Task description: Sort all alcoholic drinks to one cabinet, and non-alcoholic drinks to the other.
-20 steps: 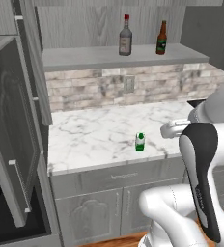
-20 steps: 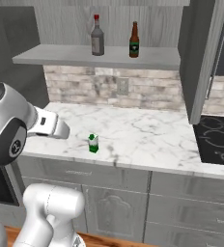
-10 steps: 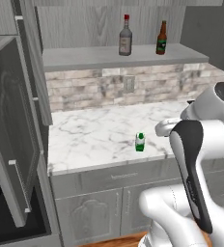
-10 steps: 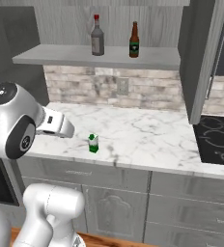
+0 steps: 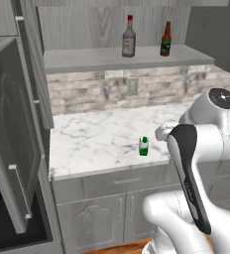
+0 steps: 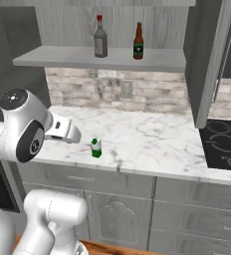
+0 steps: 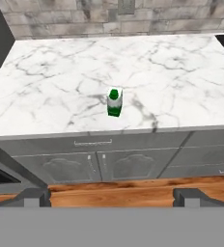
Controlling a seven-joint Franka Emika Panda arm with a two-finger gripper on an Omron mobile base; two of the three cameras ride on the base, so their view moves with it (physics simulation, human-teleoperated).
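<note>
A small green and white carton (image 7: pixel 114 102) stands upright near the front edge of the marble counter (image 7: pixel 51 82). It also shows in the base views (image 5: pixel 143 146) (image 6: pixel 95 148). My gripper (image 7: pixel 112 198) is open and empty, hanging back from the counter's front and looking down at the carton. The clear-grey bottle with a red cap (image 5: pixel 129 36) (image 6: pixel 100 37) and the brown bottle with a green label (image 5: pixel 165 38) (image 6: pixel 138 41) stand on the long shelf of the wide wall cabinet (image 5: pixel 87 59). The tall unit with the black oven (image 5: pixel 8 223) is at the left.
A dark open door (image 5: pixel 13 129) juts out at the left of the counter. Another open cabinet door (image 6: pixel 212 60) hangs at the right, above a black cooktop (image 6: pixel 222 144). Grey drawers and cupboard doors (image 7: pixel 99 159) run under the counter, over a wood floor.
My arm's upper links have swung round and the hand has shifted slightly toward the carton. The jaws stay open. The carton and both bottles have not moved.
</note>
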